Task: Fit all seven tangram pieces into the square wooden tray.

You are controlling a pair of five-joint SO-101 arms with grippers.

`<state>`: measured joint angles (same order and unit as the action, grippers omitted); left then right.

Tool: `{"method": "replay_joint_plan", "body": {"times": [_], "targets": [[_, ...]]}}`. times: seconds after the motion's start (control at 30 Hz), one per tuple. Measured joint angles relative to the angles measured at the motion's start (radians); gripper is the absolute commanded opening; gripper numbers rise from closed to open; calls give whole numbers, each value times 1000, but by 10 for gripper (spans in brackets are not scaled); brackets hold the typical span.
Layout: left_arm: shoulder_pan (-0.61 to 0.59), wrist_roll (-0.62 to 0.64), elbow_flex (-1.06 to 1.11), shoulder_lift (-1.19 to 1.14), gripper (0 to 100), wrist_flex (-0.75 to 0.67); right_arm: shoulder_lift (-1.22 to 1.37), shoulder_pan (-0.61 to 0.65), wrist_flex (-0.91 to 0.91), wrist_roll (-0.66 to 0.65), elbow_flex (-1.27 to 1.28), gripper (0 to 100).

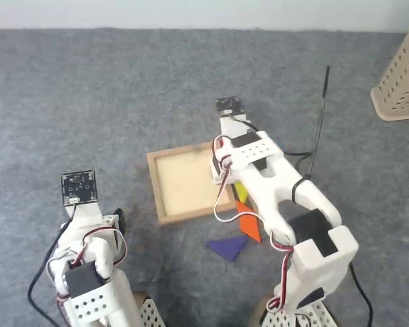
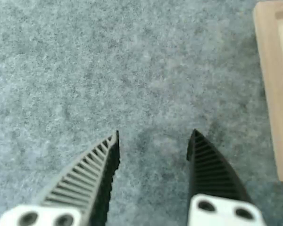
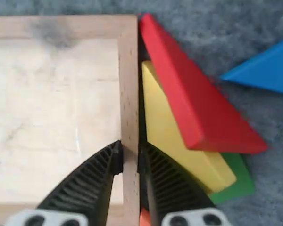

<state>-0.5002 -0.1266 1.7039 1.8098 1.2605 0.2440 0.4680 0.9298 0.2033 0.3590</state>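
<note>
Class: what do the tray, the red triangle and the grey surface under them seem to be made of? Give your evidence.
The tray: pale, apparently unvarnished wood; grain and dark specks show. The red triangle: probably painted wood or plastic; smooth even coat hides the core. The grey surface: carpet or felt, judging by fuzzy mottled fibres.

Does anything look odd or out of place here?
The right gripper grips the wooden tray by its side wall, not a piece. Just outside that wall, the red triangle, yellow piece and green piece lie overlapping.
</note>
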Motion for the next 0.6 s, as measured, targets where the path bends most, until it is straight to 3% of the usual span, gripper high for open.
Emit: {"method": "replay_joint_plan", "body": {"times": [0.1, 0.33, 0.6], "targets": [[0, 0, 0, 0, 225, 0, -20, -6, 3, 3, 3, 23], [0, 0, 0, 0, 225, 0, -295, -21, 130, -11, 14, 213], [0, 0, 0, 0, 225, 0, -488, -52, 247, -132, 41, 219]]}}
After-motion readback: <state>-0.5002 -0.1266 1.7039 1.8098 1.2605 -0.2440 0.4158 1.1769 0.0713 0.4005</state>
